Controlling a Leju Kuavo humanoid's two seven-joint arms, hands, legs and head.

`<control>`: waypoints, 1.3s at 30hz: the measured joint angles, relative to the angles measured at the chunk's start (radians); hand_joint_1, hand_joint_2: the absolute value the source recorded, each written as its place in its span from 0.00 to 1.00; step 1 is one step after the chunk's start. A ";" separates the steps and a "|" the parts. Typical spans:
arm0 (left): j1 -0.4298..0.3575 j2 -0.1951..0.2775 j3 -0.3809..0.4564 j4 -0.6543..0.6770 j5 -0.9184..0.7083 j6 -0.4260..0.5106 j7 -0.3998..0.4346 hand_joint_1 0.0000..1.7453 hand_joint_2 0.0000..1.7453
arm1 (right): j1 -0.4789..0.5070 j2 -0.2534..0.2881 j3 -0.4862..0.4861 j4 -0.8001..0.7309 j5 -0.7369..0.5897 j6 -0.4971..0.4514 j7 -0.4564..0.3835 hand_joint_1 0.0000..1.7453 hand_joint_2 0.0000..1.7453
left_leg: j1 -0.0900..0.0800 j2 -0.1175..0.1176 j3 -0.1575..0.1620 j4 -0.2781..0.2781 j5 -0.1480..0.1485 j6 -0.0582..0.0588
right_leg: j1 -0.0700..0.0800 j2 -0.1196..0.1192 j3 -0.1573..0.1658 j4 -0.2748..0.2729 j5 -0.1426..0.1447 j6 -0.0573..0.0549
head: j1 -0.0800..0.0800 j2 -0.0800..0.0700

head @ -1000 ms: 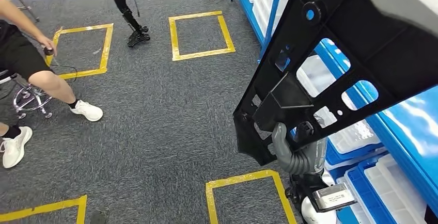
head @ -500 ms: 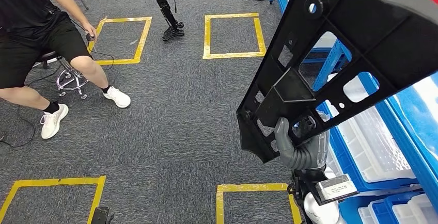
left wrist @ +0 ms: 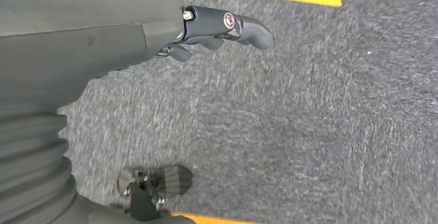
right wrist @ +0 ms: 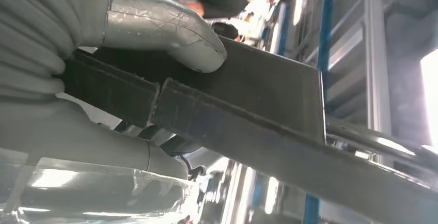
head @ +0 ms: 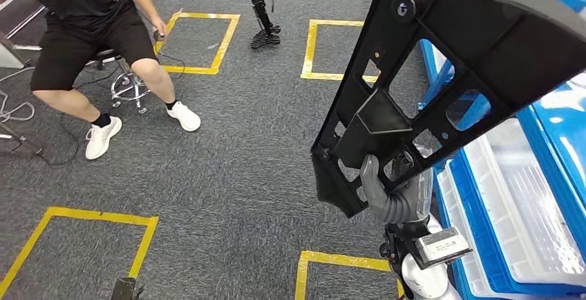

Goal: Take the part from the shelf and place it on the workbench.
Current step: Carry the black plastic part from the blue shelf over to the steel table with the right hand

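Note:
The part [head: 442, 58] is a large black plastic frame with several cut-outs, tilted up across the right of the head view. My right hand [head: 387, 200] grips its lower end from below. In the right wrist view the grey thumb [right wrist: 170, 28] presses on the part's flat black edge [right wrist: 248, 100]. My left hand [left wrist: 206, 28] hangs over the grey carpet, its dark fingers loose and holding nothing.
A blue shelf with white bins [head: 511, 196] stands close on my right. A person [head: 90, 30] sits on a stool at the far left. Yellow tape squares [head: 197, 41] mark the carpet, and another robot's legs [head: 261, 10] stand at the back.
The whole picture has shifted, so the camera has turned: the person and the floor squares now sit further right. The part stays gripped in my right hand.

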 joint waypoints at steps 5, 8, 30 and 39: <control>0.000 -0.009 0.000 0.000 0.005 -0.025 -0.003 0.00 1.00 | 0.001 0.000 -0.006 0.011 -0.004 0.008 0.000 1.00 1.00 | 0.020 -0.073 0.027 -0.039 0.020 0.003 | -0.018 0.102 -0.130 0.235 -0.074 0.008 | 0.009 0.000; 0.006 -0.014 0.000 0.001 0.007 -0.037 0.000 0.00 1.00 | 0.003 -0.004 -0.009 0.020 -0.004 0.011 -0.005 1.00 1.00 | 0.034 -0.118 0.020 -0.015 0.008 -0.022 | -0.040 0.110 -0.100 0.125 -0.002 0.055 | 0.011 0.000; 0.017 -0.011 0.023 -0.001 0.028 -0.035 0.018 0.00 1.00 | -0.010 0.010 -0.010 0.027 0.006 0.040 -0.005 1.00 1.00 | -0.003 0.008 -0.004 0.017 -0.012 0.003 | -0.004 -0.006 -0.004 -0.009 0.012 0.007 | 0.005 0.000; 0.017 -0.025 0.028 0.000 0.031 -0.019 0.016 0.00 1.00 | -0.004 0.009 -0.009 0.025 0.005 0.039 0.001 1.00 1.00 | 0.027 -0.123 0.029 -0.007 -0.007 -0.019 | -0.037 0.119 -0.102 0.104 0.020 0.059 | 0.015 0.000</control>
